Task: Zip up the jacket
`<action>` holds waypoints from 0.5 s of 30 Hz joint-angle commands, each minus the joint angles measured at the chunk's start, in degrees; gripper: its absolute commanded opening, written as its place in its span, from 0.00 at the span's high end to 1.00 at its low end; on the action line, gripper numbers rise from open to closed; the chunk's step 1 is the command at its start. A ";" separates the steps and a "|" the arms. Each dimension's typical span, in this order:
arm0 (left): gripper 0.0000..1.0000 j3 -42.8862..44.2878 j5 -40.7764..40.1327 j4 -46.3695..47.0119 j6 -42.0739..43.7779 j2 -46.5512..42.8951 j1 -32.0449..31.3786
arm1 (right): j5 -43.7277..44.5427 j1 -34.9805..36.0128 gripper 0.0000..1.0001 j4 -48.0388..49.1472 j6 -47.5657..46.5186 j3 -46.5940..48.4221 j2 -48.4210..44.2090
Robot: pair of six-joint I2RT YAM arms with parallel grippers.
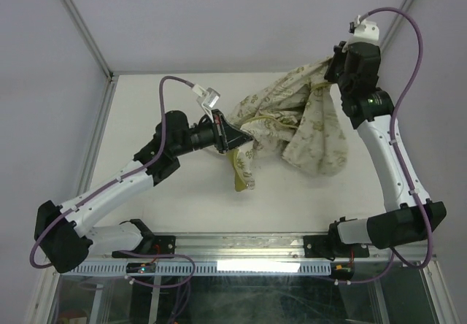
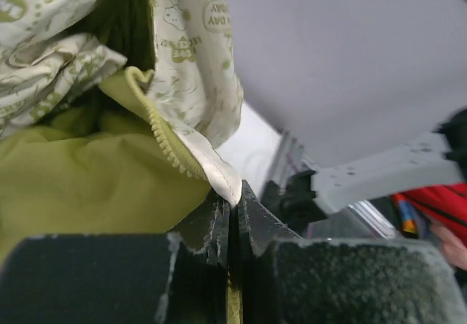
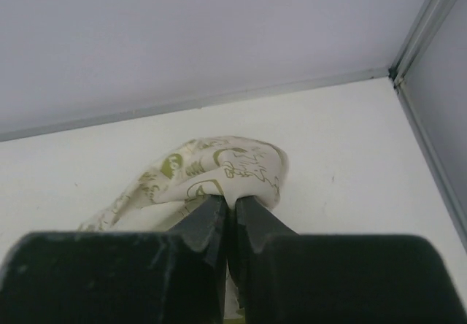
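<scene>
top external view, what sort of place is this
Probably a lab robot cell: a white table boxed in by pale panels on aluminium posts, with two arms bolted to a metal rail at its near edge.

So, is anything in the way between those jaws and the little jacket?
Nothing visible. Both pairs of jaws are shut on the jacket itself. The left pair pinches its cream edge right beside the zipper teeth. The right pair grips a bunch of printed fabric at the far right end.
</scene>
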 commanded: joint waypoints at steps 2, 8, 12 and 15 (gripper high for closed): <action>1.00 -4.20 12.50 14.20 -9.31 -1.47 4.75 | 1.61 -0.30 0.91 -2.98 -5.56 5.66 3.20; 1.00 -17.99 16.02 29.32 -22.65 1.96 14.11 | -4.04 -0.13 0.67 -2.85 -4.12 -1.07 5.97; 1.00 -20.33 12.17 23.58 -19.45 2.21 15.95 | -5.71 2.03 0.47 -2.80 -2.88 -6.33 3.66; 1.00 -20.58 7.50 18.08 -16.22 1.81 17.21 | -8.09 5.28 0.33 -2.25 -1.53 -10.51 0.37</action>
